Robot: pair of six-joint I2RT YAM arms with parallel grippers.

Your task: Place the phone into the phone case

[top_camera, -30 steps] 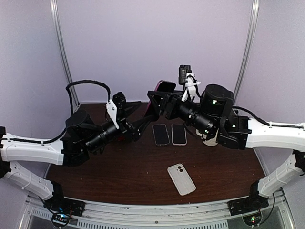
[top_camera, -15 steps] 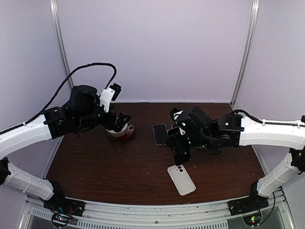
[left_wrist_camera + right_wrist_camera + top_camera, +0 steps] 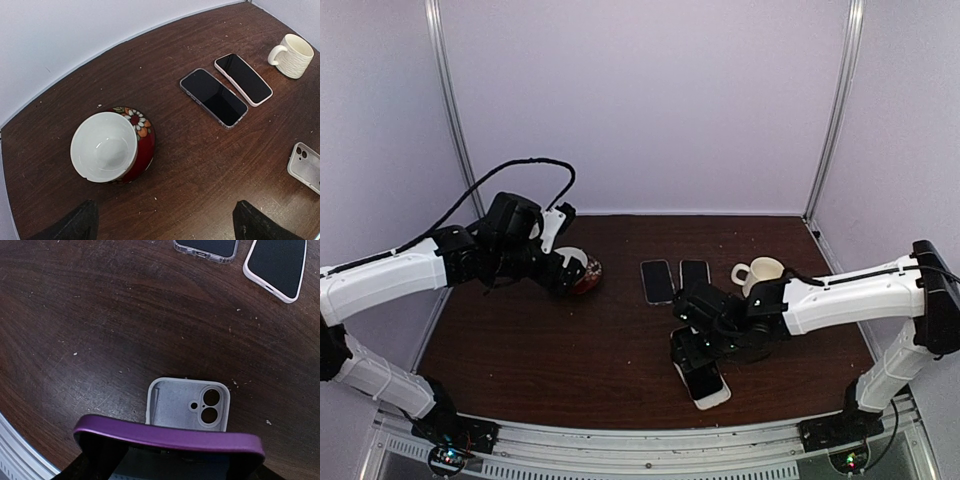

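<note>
The phone (image 3: 170,437) is purple-edged and my right gripper (image 3: 167,465) is shut on it, holding it tilted just above the white phone case (image 3: 187,402). The case lies open side up, its camera holes showing, near the table's front edge (image 3: 712,392). In the top view the right gripper (image 3: 692,352) sits low over the case's far end and the phone's dark face (image 3: 701,379) covers much of it. My left gripper (image 3: 165,227) is open and empty, hovering by the bowl; the case (image 3: 306,167) lies far to its right.
A white bowl on a red flowered dish sits at the left (image 3: 586,275). Two cased phones lie face up mid-table, one clear-cased (image 3: 213,97) and one white-cased (image 3: 243,79). A cream mug (image 3: 760,272) stands at the right.
My right arm has come down from high at the back to the case near the front, carrying the phone. The left arm has swung left beside the bowl and its jaws are open wide.
</note>
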